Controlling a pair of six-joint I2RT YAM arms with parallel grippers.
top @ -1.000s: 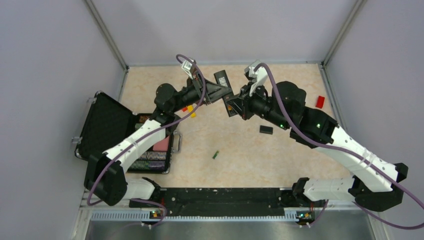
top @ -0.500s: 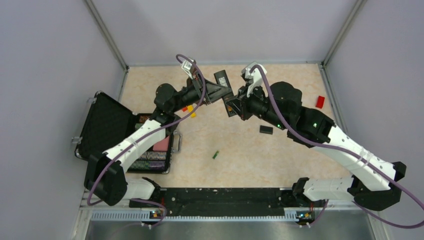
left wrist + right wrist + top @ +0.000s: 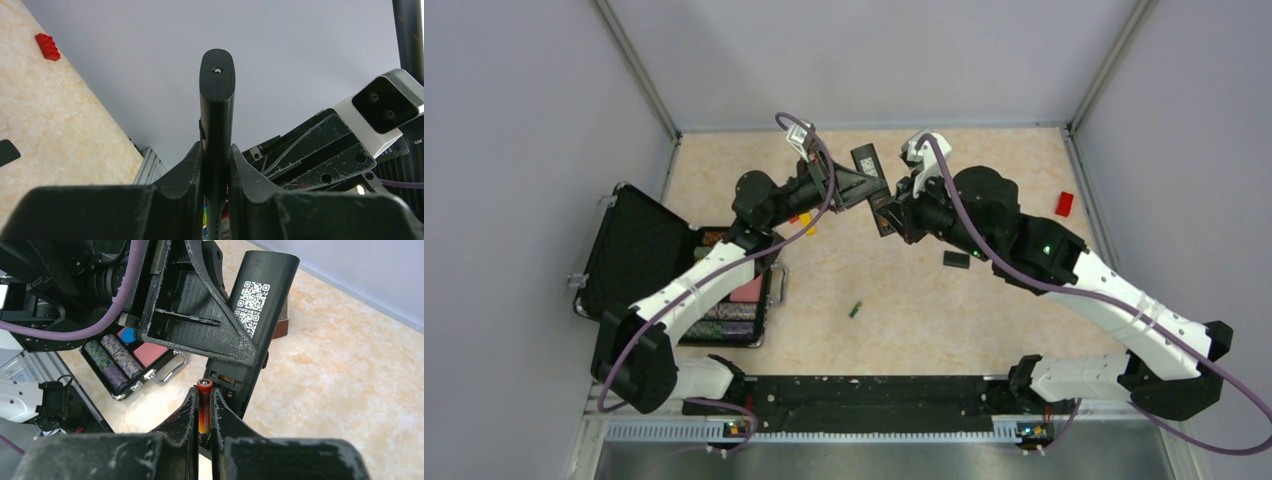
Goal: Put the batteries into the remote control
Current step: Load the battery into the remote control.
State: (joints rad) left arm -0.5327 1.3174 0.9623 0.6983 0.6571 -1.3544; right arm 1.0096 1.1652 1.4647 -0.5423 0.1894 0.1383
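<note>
The left gripper (image 3: 216, 159) is clamped on the remote control (image 3: 216, 95). It grips the broad faces, so the slim black bar stands edge-on between its fingers and sticks out well past the fingertips, raised off the desk (image 3: 984, 160).

The right gripper (image 3: 203, 396) is closed on a battery (image 3: 204, 412) with a red and orange wrap. The battery lies lengthwise between the fingers, with its metal end just past their tips. Straight ahead of that end, almost touching it, is the remote's open battery compartment (image 3: 231, 382), where a spring contact shows. Beyond the compartment, the remote's back carries a white QR label.

In the top view, the two grippers meet tip to tip above the far middle of the desk. The second battery (image 3: 855, 309), green, lies on the desk well behind the right gripper, towards the arm bases. A small flat black piece (image 3: 956, 259) lies beneath the right forearm, and a red block (image 3: 1064, 203) sits far out to that gripper's right. An open black case (image 3: 639, 250) holding poker chips (image 3: 112, 357) lies back beside the left arm.
</note>
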